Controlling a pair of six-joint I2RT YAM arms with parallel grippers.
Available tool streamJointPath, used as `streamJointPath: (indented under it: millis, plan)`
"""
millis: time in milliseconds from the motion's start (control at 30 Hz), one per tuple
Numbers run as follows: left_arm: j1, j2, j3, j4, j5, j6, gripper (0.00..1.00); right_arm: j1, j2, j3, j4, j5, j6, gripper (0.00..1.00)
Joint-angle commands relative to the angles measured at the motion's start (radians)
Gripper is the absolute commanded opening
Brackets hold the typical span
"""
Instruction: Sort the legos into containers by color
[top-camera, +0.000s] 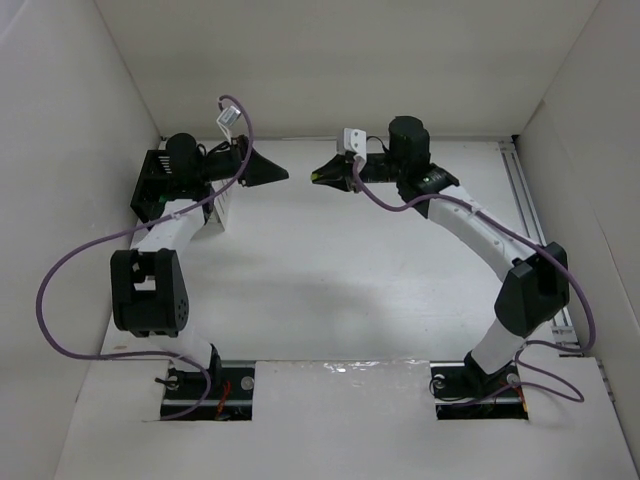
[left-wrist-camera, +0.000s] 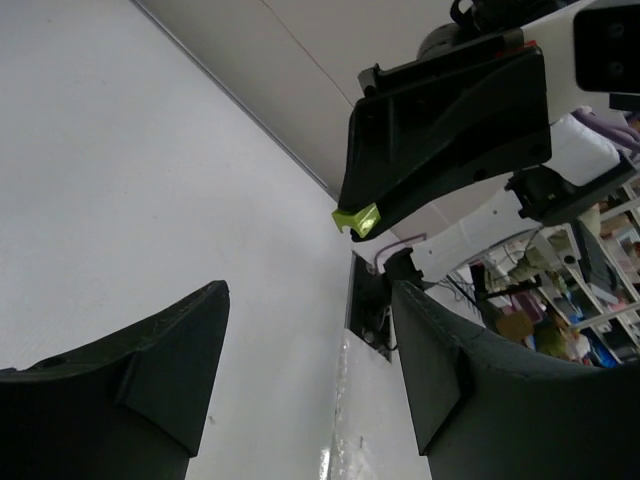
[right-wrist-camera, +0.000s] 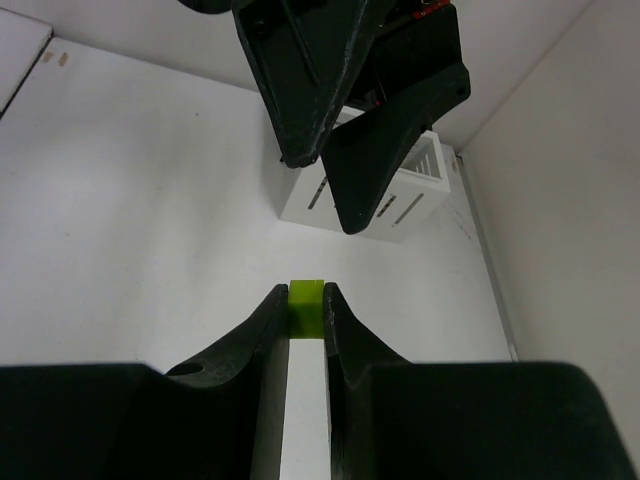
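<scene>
My right gripper (right-wrist-camera: 305, 300) is shut on a small yellow-green lego (right-wrist-camera: 305, 306), pinched at the fingertips and held above the table. In the top view it (top-camera: 318, 176) points left, tip to tip with my left gripper (top-camera: 283, 173), a small gap between them. The left gripper (left-wrist-camera: 310, 350) is open with nothing between its fingers, and its wrist view shows the lego (left-wrist-camera: 358, 220) at the right gripper's tip. The containers sit at the back left: the black bin (top-camera: 150, 186) and the white bin (top-camera: 222, 208), both partly hidden under the left arm. The white bin (right-wrist-camera: 405, 190) also shows behind the left gripper.
White walls close in the table at the back and both sides. A metal rail (top-camera: 530, 215) runs along the right edge. Purple cables (top-camera: 60, 290) loop off both arms. No other legos show on the table.
</scene>
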Motion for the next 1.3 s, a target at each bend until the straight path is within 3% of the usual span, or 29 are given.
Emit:
streamJointPath:
  millis: [0,133,300,400,1267]
  plan:
    - [-0.010,0.027,0.033,0.480,0.120,-0.331,0.62,0.010,-0.035,-0.008,0.101,-0.011,0.048,0.07]
    - [-0.047,0.049,0.062,0.482,0.181,-0.332,0.59,0.021,-0.045,-0.019,0.122,0.012,0.048,0.07]
    - [-0.057,0.049,0.075,0.383,0.191,-0.267,0.44,0.052,-0.045,-0.019,0.133,0.033,0.058,0.07]
    - [-0.057,0.049,0.084,0.306,0.181,-0.220,0.44,0.061,-0.045,-0.019,0.142,0.044,0.058,0.07]
    - [-0.068,0.067,0.113,0.297,0.172,-0.229,0.48,0.090,-0.035,-0.028,0.162,0.053,0.049,0.07]
